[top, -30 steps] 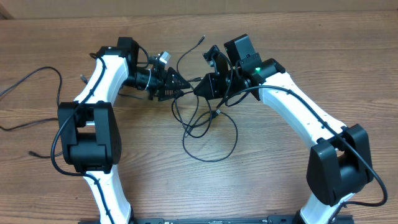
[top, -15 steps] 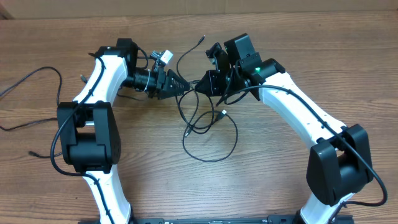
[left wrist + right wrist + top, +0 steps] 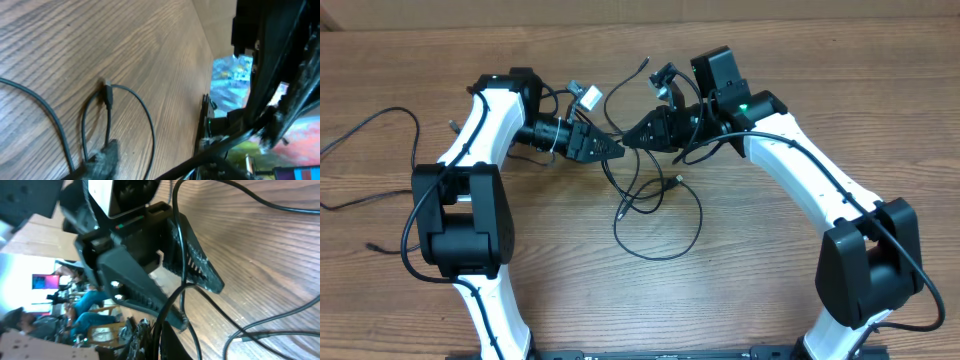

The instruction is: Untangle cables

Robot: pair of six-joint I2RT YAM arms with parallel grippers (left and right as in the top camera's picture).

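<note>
Several thin black cables (image 3: 655, 205) lie in tangled loops on the wooden table between my arms, and one strand rises to the grippers. My right gripper (image 3: 632, 140) is shut on that strand, which runs tight between its fingers in the right wrist view (image 3: 160, 342). My left gripper (image 3: 613, 147) meets it tip to tip. Its two jaws (image 3: 200, 305) stand apart with the strand passing between them. In the left wrist view one grey fingertip (image 3: 102, 157) sits beside a cable loop with a small plug (image 3: 107, 95).
Another thin black cable (image 3: 370, 125) trails over the table's far left. A cable end (image 3: 642, 62) points toward the back edge. The arms' own thicker cables hang along both arms.
Both grippers have stayed close together and still meet tip to tip. The right wrist has turned and lifted, and the loose loops below have shifted slightly.
</note>
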